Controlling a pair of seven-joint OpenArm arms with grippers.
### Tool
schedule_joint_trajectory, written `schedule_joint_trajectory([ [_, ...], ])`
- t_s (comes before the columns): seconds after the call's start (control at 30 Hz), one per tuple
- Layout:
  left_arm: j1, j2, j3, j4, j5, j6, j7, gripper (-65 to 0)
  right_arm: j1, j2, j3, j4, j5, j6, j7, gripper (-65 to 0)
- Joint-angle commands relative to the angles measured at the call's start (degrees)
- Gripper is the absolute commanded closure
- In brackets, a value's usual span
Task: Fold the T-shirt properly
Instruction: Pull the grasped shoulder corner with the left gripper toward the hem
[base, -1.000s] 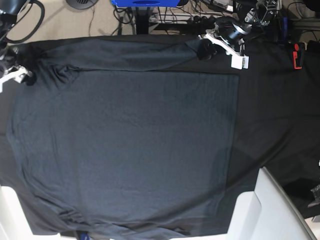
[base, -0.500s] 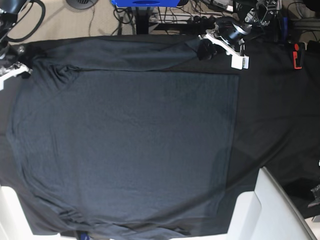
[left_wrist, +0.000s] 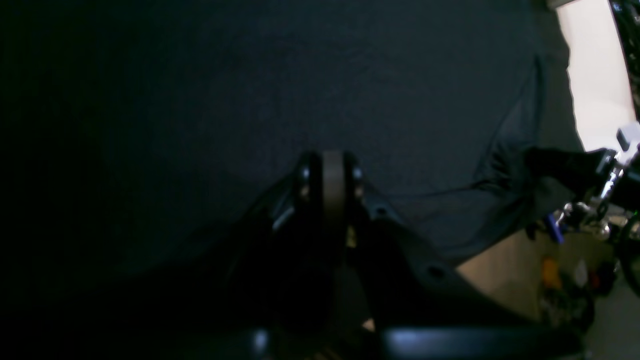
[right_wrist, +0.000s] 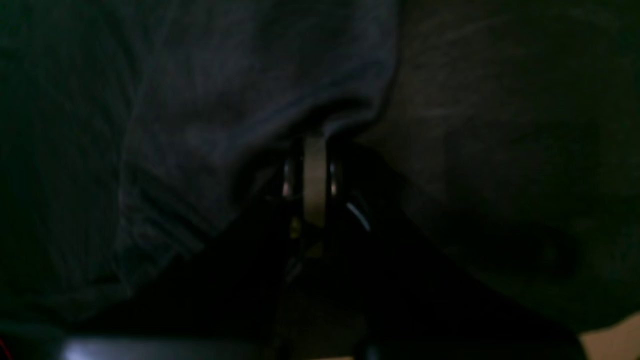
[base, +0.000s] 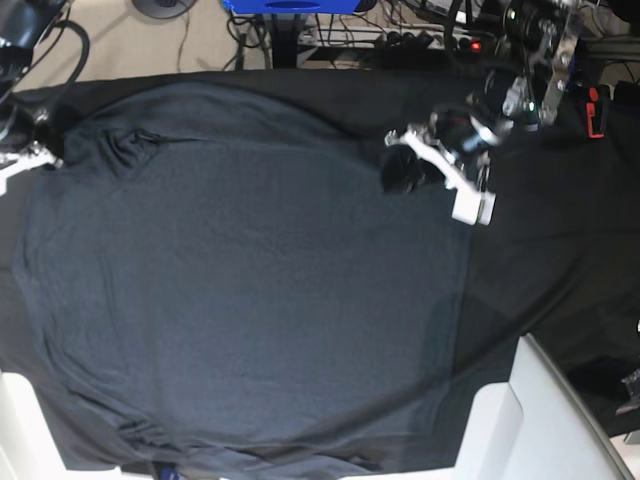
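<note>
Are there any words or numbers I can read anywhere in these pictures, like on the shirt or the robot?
None can be read.
T-shirt: plain dark grey, with no print or label showing.
Left pincer and right pincer: no lettering visible.
Wrist views: too dark to show any text.

T-shirt (base: 250, 290) flat atop tablecloth (base: 560, 250) — pincers at its far corners

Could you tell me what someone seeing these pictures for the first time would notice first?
The big charcoal T-shirt spread flat over nearly the whole black tablecloth dominates the base view. Next comes the white-and-black left gripper over the shirt's upper right part, shut on a bunched bit of cloth. At the far left edge, the right gripper pinches the shirt too, and the wrist view shows fabric draped over its shut fingers.
</note>
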Motion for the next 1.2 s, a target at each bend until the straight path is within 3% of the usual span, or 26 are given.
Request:
schedule_joint_trajectory([
  [0.0,-1.4,-0.5,-0.3,0.9,-0.5,-0.3,-0.3,0.0,0.9,1.1,0.2,0.7,0.3,-0.5,0.0,-0.3],
  [0.27,-9.4,-0.3,-0.3,0.8,-0.7,-0.3,4.1,0.0,2.9,2.2,0.3,0.7,0.3,-6.9,-0.9,-0.3],
  [0.63,-15.9,2.9,-3.0,0.3,-0.7,-0.2,7.5,0.0,4.6,1.8,0.3,6.2,0.4,-7.6,-8.4,-0.3],
  [0.7,-17.4,3.8,-4.7,0.3,-0.7,-0.2,9.0,0.0,4.7,1.8,0.4,7.8,0.4,-9.2,-9.5,-0.3],
  [0.83,-20.6,4.2,-6.4,0.2,-0.4,-0.2,12.2,0.0,6.1,1.8,0.2,8.1,0.4,-12.8,-10.6,-0.3],
  [1.17,-28.9,6.5,-5.8,-7.3,-0.2,-0.2,12.1,0.0,8.7,1.7,0.1,3.9,0.4,-13.0,-10.5,-0.3],
])
